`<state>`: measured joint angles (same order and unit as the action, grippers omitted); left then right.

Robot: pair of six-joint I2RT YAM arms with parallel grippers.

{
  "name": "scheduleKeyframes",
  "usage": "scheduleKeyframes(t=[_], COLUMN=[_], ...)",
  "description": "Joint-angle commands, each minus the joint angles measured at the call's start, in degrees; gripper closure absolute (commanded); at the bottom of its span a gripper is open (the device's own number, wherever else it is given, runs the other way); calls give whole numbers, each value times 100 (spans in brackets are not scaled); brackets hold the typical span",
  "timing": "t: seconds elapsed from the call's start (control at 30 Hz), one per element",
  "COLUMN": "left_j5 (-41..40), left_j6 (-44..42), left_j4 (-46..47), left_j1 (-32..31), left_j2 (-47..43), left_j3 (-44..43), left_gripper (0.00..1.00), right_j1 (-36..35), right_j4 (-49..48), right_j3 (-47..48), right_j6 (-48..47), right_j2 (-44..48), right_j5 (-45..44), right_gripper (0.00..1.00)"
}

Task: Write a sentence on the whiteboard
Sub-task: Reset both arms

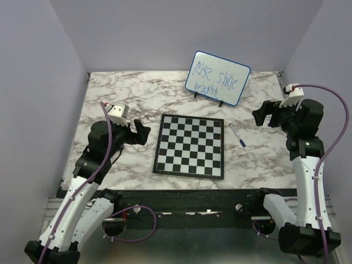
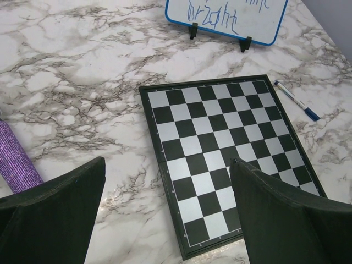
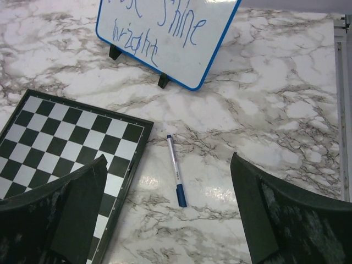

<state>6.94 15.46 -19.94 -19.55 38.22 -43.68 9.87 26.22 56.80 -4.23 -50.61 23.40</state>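
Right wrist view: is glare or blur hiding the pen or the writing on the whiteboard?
Right wrist: soft glare patches on the marble table beside the pen, none on it; the sentence on the whiteboard is sharp, its top line cropped by the frame. Top external: even light, whole sentence readable. Left wrist: sharp, only the lower line shows.

Whiteboard (image 1: 218, 77) upright behind chessboard (image 1: 190, 146)

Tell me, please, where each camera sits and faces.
Top external: above and behind, looking down on the marble-patterned table; left arm and right arm show.
Left wrist: on its arm, facing the black-and-white checkered chessboard; open left gripper shows.
Right wrist: on its arm, facing the thin white blue-ended pen; open right gripper shows.
Wrist views share the blue-rimmed white whiteboard.
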Motion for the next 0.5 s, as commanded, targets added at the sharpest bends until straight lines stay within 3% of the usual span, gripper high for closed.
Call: scheduleKeyframes(t=[0.0,0.47], left_j5=[9,238], left_j6=[158,606], left_j4=[-168,113], left_j1=[30,22], left_j2=[-104,-113], left_j3=[-150,-9], left_gripper=[1,1], right_j1=[33,24], right_j4=[-178,-301], right_j3=[95,25], right_j6=[405,757], right_j2=[148,429], right_j5=[-424,-424], right_gripper=[1,1])
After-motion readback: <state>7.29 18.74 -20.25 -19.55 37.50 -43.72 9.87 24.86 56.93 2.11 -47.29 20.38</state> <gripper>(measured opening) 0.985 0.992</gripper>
